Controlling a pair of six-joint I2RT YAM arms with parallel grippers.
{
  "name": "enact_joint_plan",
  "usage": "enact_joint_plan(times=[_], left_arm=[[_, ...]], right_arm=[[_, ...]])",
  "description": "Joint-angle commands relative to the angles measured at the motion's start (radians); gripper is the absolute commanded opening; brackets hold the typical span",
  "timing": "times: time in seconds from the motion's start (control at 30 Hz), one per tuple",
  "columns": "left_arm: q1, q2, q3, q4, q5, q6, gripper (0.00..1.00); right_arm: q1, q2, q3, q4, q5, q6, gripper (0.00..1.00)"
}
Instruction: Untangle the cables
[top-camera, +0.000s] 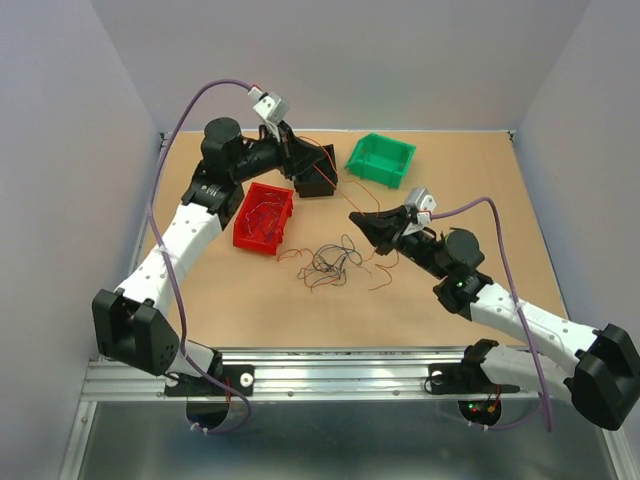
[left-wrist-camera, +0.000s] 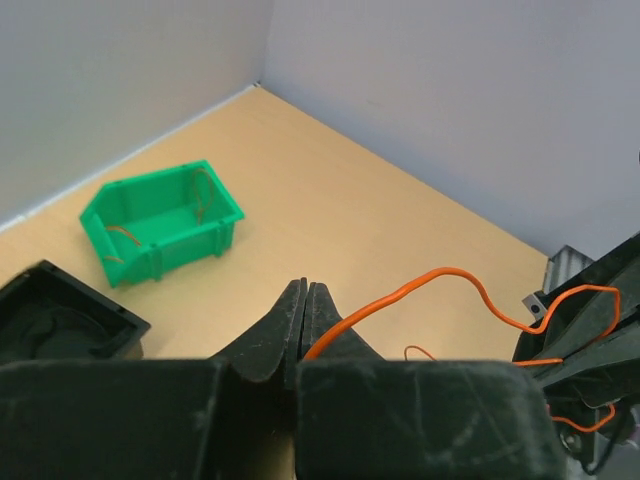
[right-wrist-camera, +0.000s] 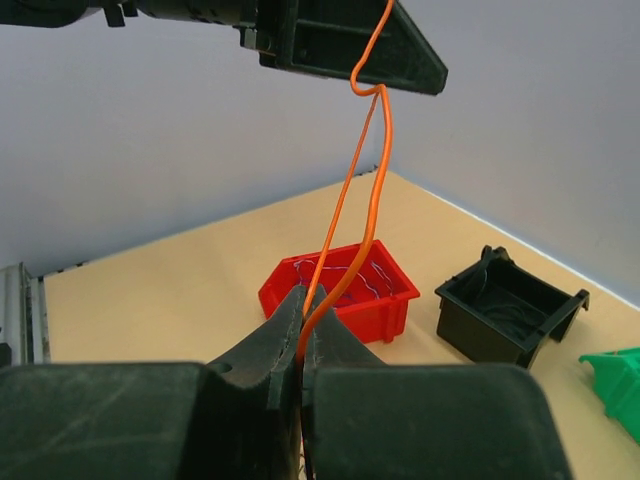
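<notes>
Tan wood tabletop (top-camera: 450, 200), three plastic bins toward the back: red bin (top-camera: 264, 218), black bin (top-camera: 315, 180), green bin (top-camera: 381, 160). The left gripper (left-wrist-camera: 305, 295) and right gripper (right-wrist-camera: 300, 305) are both pinched tight on one thin orange wire (right-wrist-camera: 378, 190) strung in the air between them. The tangle of thin cables (top-camera: 330, 262) lies on the table between the red bin and the right arm.

L gripper (left-wrist-camera: 304, 292) jaws pressed together, pinching an orange wire (left-wrist-camera: 440, 272) that arcs up & right to the R gripper (left-wrist-camera: 548, 340) at the frame edge; more orange loops there. Green bin (left-wrist-camera: 180, 245) sits left on tan table (left-wrist-camera: 350, 200), w/ thin brownish wires (left-wrist-camera: 122, 233) inside. Black bin (left-wrist-camera: 95, 293) corner shows bottom-left.
</notes>
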Motion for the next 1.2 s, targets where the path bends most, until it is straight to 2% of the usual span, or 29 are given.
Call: enact_joint_plan(times=[0.0, 0.07, 0.2, 0.33, 0.37, 0.4, 0.53, 0.57, 0.7, 1.03, 1.17], left_arm=[[0.102, 0.067, 0.044, 0.115, -0.101, -0.022, 0.0], [0.107, 0.153, 0.081, 0.085, -0.087, -0.022, 0.0], [0.108, 0.337, 0.14, 0.041, 0.036, -0.054, 0.0], [0.107, 0.418, 0.159, 0.021, 0.085, -0.05, 0.01], [0.104, 0.42, 0.15, 0.027, 0.083, -0.049, 0.02], [0.104, 0.419, 0.133, 0.041, 0.086, -0.048, 0.09], [0.104, 0.371, 0.076, 0.093, 0.085, -0.042, 0.24], [0.104, 0.353, 0.059, 0.108, 0.062, -0.034, 0.3], [0.107, 0.255, -0.026, 0.179, -0.038, -0.016, 0.42], [0.116, 0.308, 0.012, 0.121, -0.102, 0.038, 0.43], [0.116, 0.25, -0.043, 0.191, -0.079, 0.05, 0.5]], right_arm=[[0.001, -0.063, -0.039, 0.013, 0.015, -0.005, 0.01], [0.001, -0.069, -0.028, 0.012, 0.031, -0.005, 0.01], [0.002, -0.056, 0.065, 0.012, 0.076, -0.009, 0.01], [0.002, -0.003, 0.157, 0.01, 0.137, -0.02, 0.01], [0.002, 0.014, 0.202, 0.012, 0.154, -0.023, 0.01], [0.002, 0.043, 0.22, 0.01, 0.171, -0.034, 0.01], [0.001, 0.098, 0.285, 0.007, 0.298, -0.043, 0.01], [0.001, 0.105, 0.305, -0.014, 0.336, -0.04, 0.01], [-0.001, 0.152, 0.348, -0.077, 0.39, -0.049, 0.01], [-0.013, 0.148, 0.407, -0.1, 0.424, -0.048, 0.01], [-0.019, 0.192, 0.483, -0.227, 0.429, -0.049, 0.01]])
